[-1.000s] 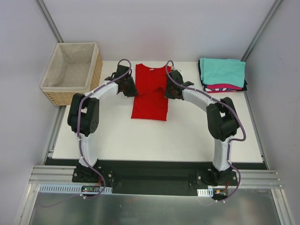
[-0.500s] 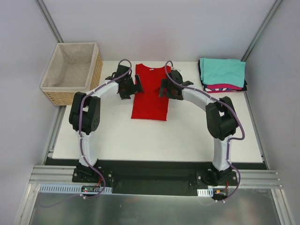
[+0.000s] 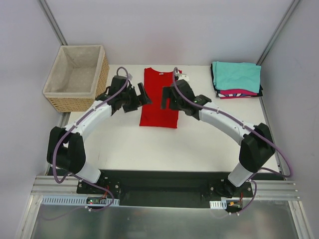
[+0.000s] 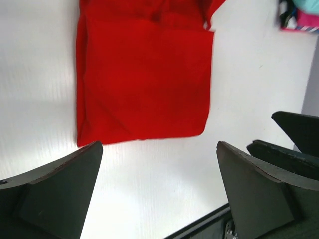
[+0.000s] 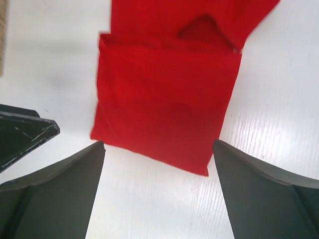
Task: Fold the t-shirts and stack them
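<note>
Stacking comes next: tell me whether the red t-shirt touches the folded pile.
Apart. Top view shows bare table between the red t-shirt and the folded pile.

A woven wicker basket point(image 3: 102, 75) with a beige cloth lining folded over its rim stands at the far left corner of the white tabletop point(image 3: 149, 149), its near side overhanging the left edge. A black strip point(image 3: 164, 183) runs along the tabletop's near edge, backed by an aluminium rail point(image 3: 52, 185) carrying a white slotted cable duct point(image 3: 62, 200). Plain grey walls point(image 3: 164, 30) enclose the far side.
</note>
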Robot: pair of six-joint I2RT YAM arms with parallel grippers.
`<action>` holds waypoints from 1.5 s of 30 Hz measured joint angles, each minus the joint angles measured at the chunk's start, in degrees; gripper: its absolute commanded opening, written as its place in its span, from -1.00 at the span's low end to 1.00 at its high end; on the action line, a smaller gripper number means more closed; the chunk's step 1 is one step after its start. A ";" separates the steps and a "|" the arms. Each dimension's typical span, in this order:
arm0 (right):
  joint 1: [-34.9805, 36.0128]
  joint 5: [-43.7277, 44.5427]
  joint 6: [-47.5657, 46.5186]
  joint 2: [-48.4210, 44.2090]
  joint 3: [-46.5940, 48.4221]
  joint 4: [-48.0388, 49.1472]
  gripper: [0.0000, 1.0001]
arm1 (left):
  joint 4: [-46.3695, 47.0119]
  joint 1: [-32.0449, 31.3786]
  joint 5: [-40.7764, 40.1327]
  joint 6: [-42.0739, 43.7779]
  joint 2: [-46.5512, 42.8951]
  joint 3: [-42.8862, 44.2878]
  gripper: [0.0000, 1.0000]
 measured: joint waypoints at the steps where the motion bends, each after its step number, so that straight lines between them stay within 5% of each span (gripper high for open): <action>1: 0.42 -0.07 0.59 0.04 -1.70 0.11 0.86 | 0.44 -0.59 0.39 -0.33 -0.02 -1.86 0.97; 10: 0.13 -0.44 4.44 1.01 -12.66 0.35 0.86 | 2.43 -1.70 1.99 -1.99 1.84 -12.55 0.91; 33: 0.92 -9.94 5.75 9.99 -4.96 4.09 0.84 | 3.23 0.04 -8.26 -4.92 -20.00 -23.65 0.92; 45: 1.92 -11.52 8.44 11.08 -12.24 9.40 0.83 | 0.85 1.09 -9.66 -5.29 -20.63 -24.44 0.91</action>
